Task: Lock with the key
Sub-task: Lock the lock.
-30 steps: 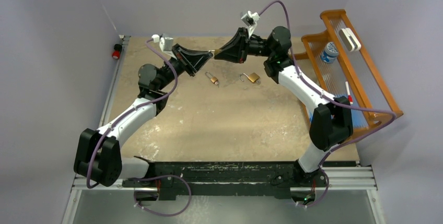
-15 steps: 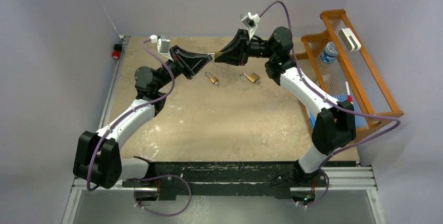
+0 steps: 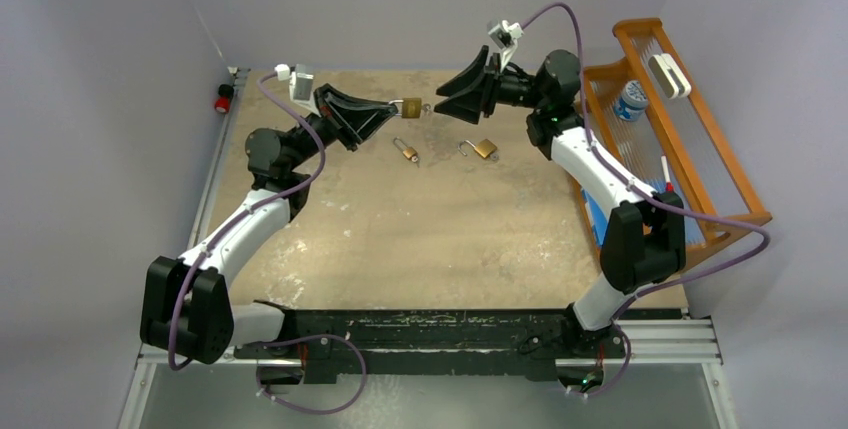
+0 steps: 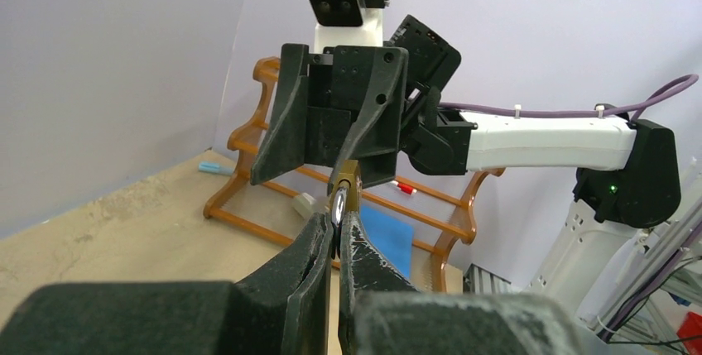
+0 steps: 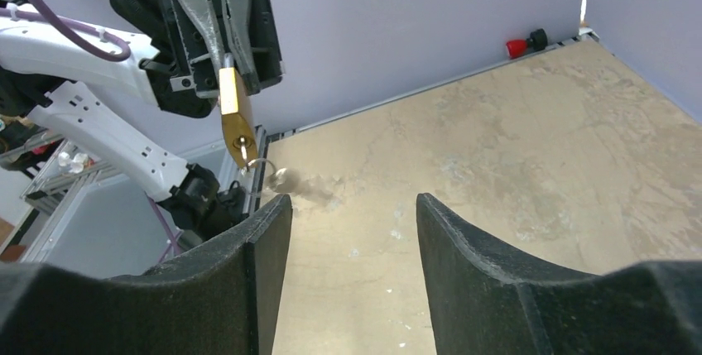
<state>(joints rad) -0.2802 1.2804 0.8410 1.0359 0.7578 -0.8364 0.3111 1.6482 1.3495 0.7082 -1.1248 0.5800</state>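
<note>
Two loose locks on the mottled tan table (image 3: 450,219), nearer than the held brass padlock (image 3: 411,107): small closed-shackle padlock (image 3: 406,151) just below it, open padlock (image 3: 484,148) below-right

Left black gripper (image 3: 393,109) pinched tight on the held padlock's shackle end, in the air

Right black gripper (image 3: 441,105) has just sprung apart and backed off rightward, empty; silver key ring (image 5: 263,175) dangles from the lock. Probably key released

Farther right: orange wooden rack (image 3: 735,174) holds white-and-blue jar (image 3: 630,99), white block (image 3: 667,75), red-capped pen (image 3: 667,177)
</note>
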